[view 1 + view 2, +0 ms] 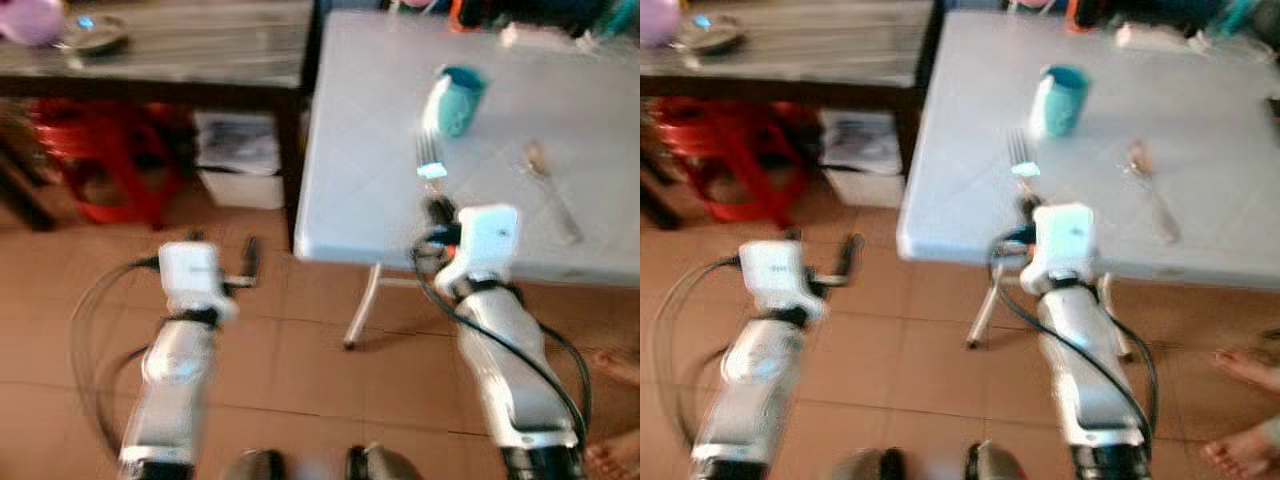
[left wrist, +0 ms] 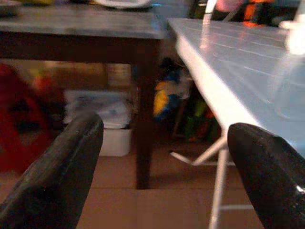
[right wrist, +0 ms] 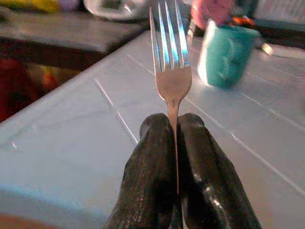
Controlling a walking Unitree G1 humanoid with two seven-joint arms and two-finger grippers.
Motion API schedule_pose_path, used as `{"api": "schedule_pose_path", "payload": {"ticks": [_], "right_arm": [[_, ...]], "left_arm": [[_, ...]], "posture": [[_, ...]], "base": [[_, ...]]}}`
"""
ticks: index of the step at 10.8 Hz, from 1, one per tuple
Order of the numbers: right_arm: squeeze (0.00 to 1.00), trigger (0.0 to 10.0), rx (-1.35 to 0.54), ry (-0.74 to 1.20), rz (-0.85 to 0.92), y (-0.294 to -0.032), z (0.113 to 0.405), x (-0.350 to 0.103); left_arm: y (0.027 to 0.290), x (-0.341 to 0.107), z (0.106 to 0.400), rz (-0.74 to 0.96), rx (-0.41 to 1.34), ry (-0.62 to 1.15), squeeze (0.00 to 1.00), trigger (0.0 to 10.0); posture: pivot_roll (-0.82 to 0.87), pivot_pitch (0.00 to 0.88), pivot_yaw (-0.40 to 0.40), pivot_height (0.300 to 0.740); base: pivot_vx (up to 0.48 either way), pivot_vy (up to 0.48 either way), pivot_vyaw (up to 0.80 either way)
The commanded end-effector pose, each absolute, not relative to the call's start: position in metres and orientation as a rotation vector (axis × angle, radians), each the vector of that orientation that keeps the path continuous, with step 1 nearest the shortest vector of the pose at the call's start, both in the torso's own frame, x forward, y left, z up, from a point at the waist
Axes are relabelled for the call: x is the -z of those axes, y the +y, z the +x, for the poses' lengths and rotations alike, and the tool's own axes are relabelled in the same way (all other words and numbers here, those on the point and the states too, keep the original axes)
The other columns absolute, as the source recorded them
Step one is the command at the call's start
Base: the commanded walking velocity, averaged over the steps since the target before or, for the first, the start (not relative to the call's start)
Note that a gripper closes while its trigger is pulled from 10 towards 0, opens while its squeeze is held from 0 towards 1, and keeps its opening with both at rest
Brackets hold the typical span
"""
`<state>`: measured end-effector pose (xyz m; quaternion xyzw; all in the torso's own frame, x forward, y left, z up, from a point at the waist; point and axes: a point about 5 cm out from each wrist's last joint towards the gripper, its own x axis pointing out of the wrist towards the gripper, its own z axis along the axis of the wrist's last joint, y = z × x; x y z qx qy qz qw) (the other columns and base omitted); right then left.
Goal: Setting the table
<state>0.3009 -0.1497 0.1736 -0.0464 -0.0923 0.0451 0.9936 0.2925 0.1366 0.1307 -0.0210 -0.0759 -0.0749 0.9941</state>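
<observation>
While the right end effector (image 3: 174, 143) pinches the fork (image 3: 170, 57) over the tabletop (image 1: 380, 200), placement beside the spoon (image 1: 552, 195) appears next; left end effector (image 2: 162, 167) spread, idle.

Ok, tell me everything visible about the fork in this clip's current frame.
The fork looks like plain shiny metal, with four straight tines and a narrow neck. The right gripper is shut on its handle, one black finger on each side, so most of the handle is hidden. Its tines point away from the robot toward the teal mug, above the near part of the white table. Whether it touches the tabletop cannot be told.
</observation>
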Motion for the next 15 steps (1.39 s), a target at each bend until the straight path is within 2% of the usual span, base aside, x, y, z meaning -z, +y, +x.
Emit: {"api": "schedule_pose_path", "payload": {"ticks": [1, 9, 15], "right_arm": [[0.00, 10.0, -0.092, -0.201, -0.088, -0.1488, 0.2990, -0.1764], [0.00, 10.0, -0.088, -0.198, -0.099, -0.1520, 0.2981, -0.1742], [0.00, 10.0, -0.088, -0.212, -0.115, -0.1531, 0.2999, -0.1773]], "left_arm": [[0.1434, -0.1286, 0.2916, -0.024, 0.126, -0.144, 0.00, 10.0], [0.1416, -0.1248, 0.2925, -0.023, 0.122, -0.136, 0.00, 10.0], [0.1446, -0.1320, 0.2921, -0.015, 0.119, -0.186, 0.00, 10.0]], "posture": [[-0.07, 0.218, -0.014, 0.740], [-0.08, 0.221, -0.019, 0.740], [-0.08, 0.215, -0.025, 0.740]], "base": [[0.000, 0.480, 0.00], [0.000, 0.480, 0.00], [0.000, 0.000, 0.00]]}}
